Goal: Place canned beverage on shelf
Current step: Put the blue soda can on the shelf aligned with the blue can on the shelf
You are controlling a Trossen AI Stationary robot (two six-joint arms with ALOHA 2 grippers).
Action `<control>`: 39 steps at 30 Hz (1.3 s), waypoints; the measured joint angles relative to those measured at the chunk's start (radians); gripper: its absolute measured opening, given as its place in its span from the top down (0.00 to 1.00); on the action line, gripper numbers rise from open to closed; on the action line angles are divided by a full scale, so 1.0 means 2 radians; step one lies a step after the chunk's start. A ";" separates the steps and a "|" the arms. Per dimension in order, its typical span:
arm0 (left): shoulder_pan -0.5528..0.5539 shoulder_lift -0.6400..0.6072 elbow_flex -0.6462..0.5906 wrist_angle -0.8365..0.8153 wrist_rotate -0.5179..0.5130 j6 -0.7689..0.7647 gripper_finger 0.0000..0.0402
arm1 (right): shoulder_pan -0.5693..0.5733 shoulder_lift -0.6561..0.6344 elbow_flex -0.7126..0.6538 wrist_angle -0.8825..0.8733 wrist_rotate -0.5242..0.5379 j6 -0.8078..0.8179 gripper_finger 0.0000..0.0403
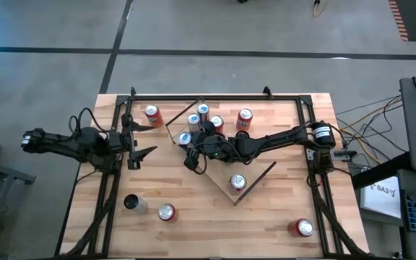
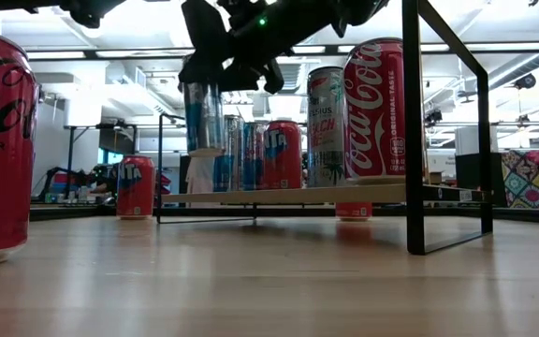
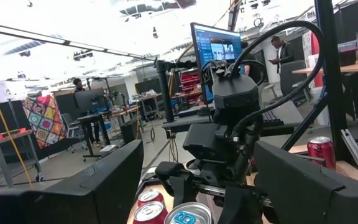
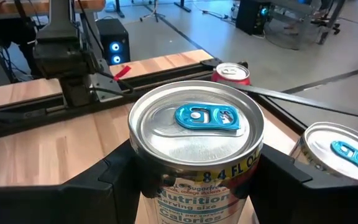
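Note:
The shelf (image 1: 257,167) is a light-wood board lying askew in the middle of the table; the low view shows its edge (image 2: 326,194). My right gripper (image 1: 188,146) reaches in from the table's right and is shut on a silver can with a blue tab (image 4: 194,118). In the low view this can (image 2: 202,117) hangs above the shelf's left end. Several other cans (image 1: 204,117) stand on the shelf. My left gripper (image 1: 144,139) waits open at the table's left, holding nothing. My right gripper pinches the can's side wall (image 4: 160,190) just below the top rim, one finger (image 4: 107,183) on each side. The fingers come nearly level from the table's right, slanting a little down. The can stays upright, its base (image 2: 202,147) lifted clear of the shelf.
A second blue-tab can (image 4: 347,155) stands close beside the held one. Another can (image 1: 238,182) stands at the shelf's near end. Red cans (image 1: 152,113) (image 1: 166,211) (image 1: 303,227) stand loose on the table, and a dark can (image 1: 132,204) stands near left. Black frame posts (image 2: 417,122) surround the table.

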 joint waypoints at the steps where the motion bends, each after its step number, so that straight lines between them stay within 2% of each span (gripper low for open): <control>1: 0.000 0.000 0.000 0.000 0.000 0.000 0.28 | 0.000 0.000 0.001 -0.001 0.000 0.001 0.46; 12: 0.000 0.001 0.000 0.000 0.000 0.007 0.28 | 0.000 0.000 0.003 0.047 -0.017 0.008 0.46; 18: 0.000 0.001 0.000 0.005 0.000 0.007 0.28 | 0.000 0.000 0.012 0.036 -0.030 0.010 0.46; 24: 0.000 0.001 0.000 0.007 0.000 0.007 0.28 | 0.000 0.000 0.029 -0.021 0.000 0.009 0.46; 33: 0.000 0.001 0.000 0.007 0.000 0.007 0.28 | 0.000 0.013 0.025 0.005 0.004 0.032 0.46; 39: 0.000 0.003 0.000 0.009 0.000 0.007 0.28 | -0.001 0.053 0.060 0.006 0.019 0.013 0.46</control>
